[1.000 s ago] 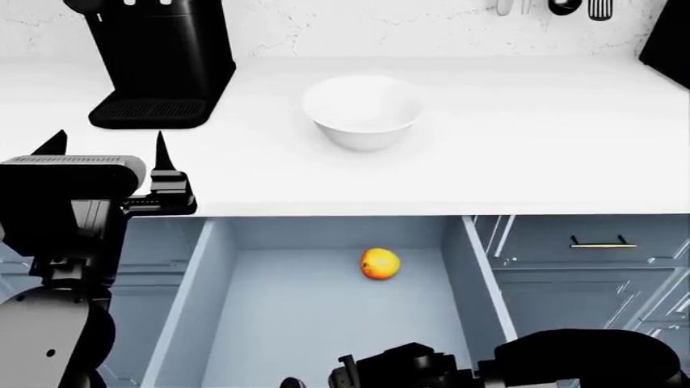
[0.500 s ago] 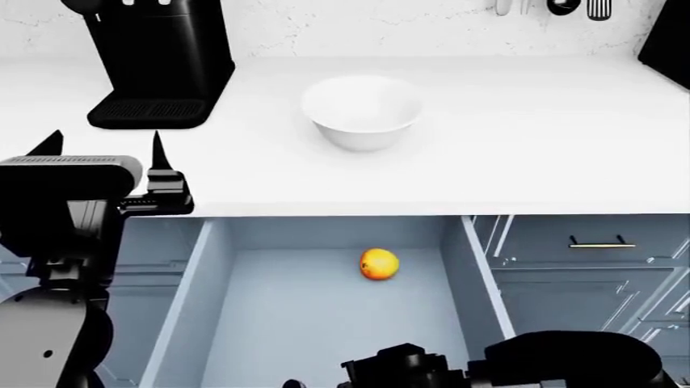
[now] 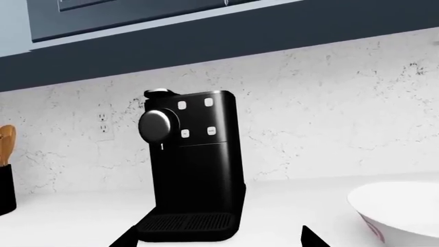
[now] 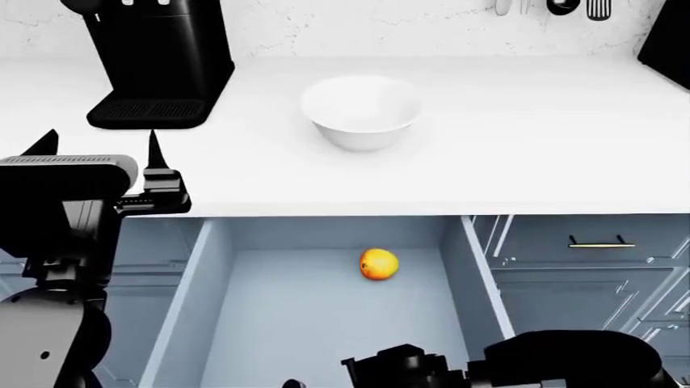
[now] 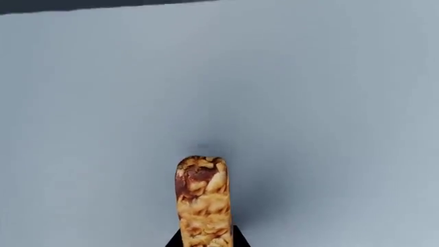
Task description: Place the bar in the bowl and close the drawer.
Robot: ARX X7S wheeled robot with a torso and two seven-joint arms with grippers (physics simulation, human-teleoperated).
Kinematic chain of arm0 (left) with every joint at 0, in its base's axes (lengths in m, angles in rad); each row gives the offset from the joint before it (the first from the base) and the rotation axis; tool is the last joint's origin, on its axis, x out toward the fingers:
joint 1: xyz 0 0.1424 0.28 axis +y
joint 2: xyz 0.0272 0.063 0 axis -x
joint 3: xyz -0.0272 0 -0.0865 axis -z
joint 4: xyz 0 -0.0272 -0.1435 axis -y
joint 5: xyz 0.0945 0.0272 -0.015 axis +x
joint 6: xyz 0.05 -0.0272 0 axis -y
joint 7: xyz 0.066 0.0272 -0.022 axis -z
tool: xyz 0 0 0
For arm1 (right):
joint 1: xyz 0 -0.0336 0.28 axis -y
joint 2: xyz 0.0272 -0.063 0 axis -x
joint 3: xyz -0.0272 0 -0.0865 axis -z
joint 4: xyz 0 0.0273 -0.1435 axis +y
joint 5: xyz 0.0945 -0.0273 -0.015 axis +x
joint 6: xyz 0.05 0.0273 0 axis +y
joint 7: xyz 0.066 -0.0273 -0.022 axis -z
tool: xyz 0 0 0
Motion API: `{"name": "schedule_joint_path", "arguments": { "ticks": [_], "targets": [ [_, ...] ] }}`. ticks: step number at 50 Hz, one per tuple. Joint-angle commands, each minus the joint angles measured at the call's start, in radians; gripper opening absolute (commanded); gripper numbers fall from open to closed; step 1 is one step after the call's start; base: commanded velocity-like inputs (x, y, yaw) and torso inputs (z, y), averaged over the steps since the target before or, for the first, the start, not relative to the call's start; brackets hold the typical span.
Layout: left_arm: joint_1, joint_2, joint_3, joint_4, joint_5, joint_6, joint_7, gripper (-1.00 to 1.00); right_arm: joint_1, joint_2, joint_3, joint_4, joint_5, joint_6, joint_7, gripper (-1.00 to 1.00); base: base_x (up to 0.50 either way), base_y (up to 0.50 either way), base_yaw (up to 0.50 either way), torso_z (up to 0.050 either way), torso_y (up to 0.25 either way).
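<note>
Down inside the drawer (image 4: 323, 323), toward its front edge and well on our side of the round orange fruit (image 4: 379, 264), our right gripper (image 5: 204, 242) works low above the pale-blue floor. From the right wrist view we see the bar (image 5: 202, 198) standing out from between the dark fingertips, its grainy tan length reaching over the drawer floor; we judge the gripper is closed on its near end, though little of the fingers shows. In the head view the bar itself is hidden behind the arm.

Beyond the drawer, on the white counter (image 4: 539, 145), the bowl (image 4: 361, 109) sits just right of the coffee machine (image 4: 161, 65), empty as far as we can see. Our left gripper (image 4: 99, 153) hovers left of the drawer at the counter's front edge, jaws spread wide, holding nothing, pointed toward the coffee machine.

We judge the bar is gripped but not yet carried, and the drawer stands fully open.

Risks from here: the hold looks to be on one end only, so the bar could pivot or slip out during the lift. Rising from inside the drawer, the arm must clear the counter's overhanging edge; a clip there could knock the bar free. Releasing too high or off-centre over the bowl could bounce it off the glossy wall. Closing the drawer before the arm is out would trap it.
</note>
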Motion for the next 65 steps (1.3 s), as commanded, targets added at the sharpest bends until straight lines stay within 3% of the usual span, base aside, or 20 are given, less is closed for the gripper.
{"name": "schedule_joint_path", "arguments": {
  "ticks": [1, 17, 34, 48, 65],
  "targets": [
    [0.075, -0.005, 0.014, -0.003, -0.003, -0.001, -0.005, 1.0, 0.047, 0.051, -0.006, -0.104, -0.026, 0.051, -0.007, -1.0, 0.0, 0.01, 0.01, 0.0, 0.0],
    [0.064, -0.015, 0.017, 0.019, -0.011, -0.026, -0.008, 1.0, 0.148, 0.141, 0.123, -0.38, 0.063, 0.213, 0.011, -1.0, 0.0, 0.01, 0.01, 0.0, 0.0],
    [0.056, -0.019, 0.021, 0.023, -0.018, -0.032, -0.013, 1.0, 0.316, 0.223, 0.314, -0.321, 0.07, 0.088, -0.043, -1.0, 0.0, 0.01, 0.01, 0.0, 0.0],
    [0.049, -0.028, 0.015, 0.045, -0.029, -0.058, -0.018, 1.0, 0.371, 0.221, 0.448, -0.011, 0.017, -0.105, -0.031, -1.0, 0.0, 0.01, 0.01, 0.0, 0.0],
    [0.044, -0.029, 0.024, 0.03, -0.03, -0.045, -0.021, 1.0, 0.388, -0.103, 0.741, 0.795, 0.019, -0.636, 0.075, -1.0, 0.0, 0.01, 0.01, 0.0, 0.0]
  ]
}}
